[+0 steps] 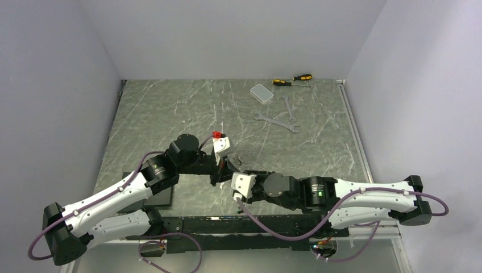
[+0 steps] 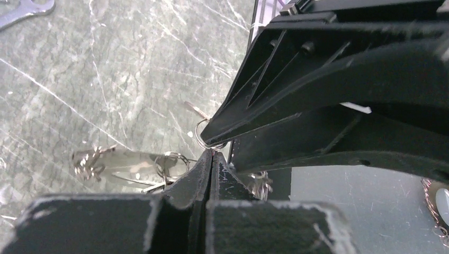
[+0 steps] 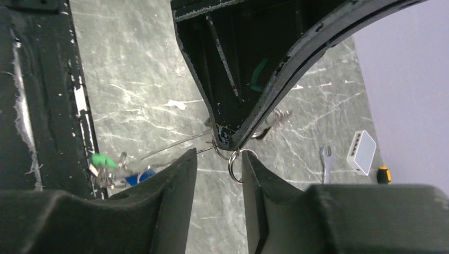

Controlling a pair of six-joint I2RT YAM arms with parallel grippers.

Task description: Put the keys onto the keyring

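My left gripper is shut, its tips pinching thin silver wire of the keyring where a small ring sits. That wire runs back to a bunch of keys hanging in the air, one with a green head and one with a blue head. The same bunch shows in the left wrist view as keys. My right gripper stands open just below the left fingertips. A small split ring hangs between the right fingers. In the top view the left gripper and right gripper meet tip to tip.
Two long wrenches lie at the back right, with a white box and two yellow-handled screwdrivers behind them. A black pad lies by the left arm. The table's right edge rail runs along the wall.
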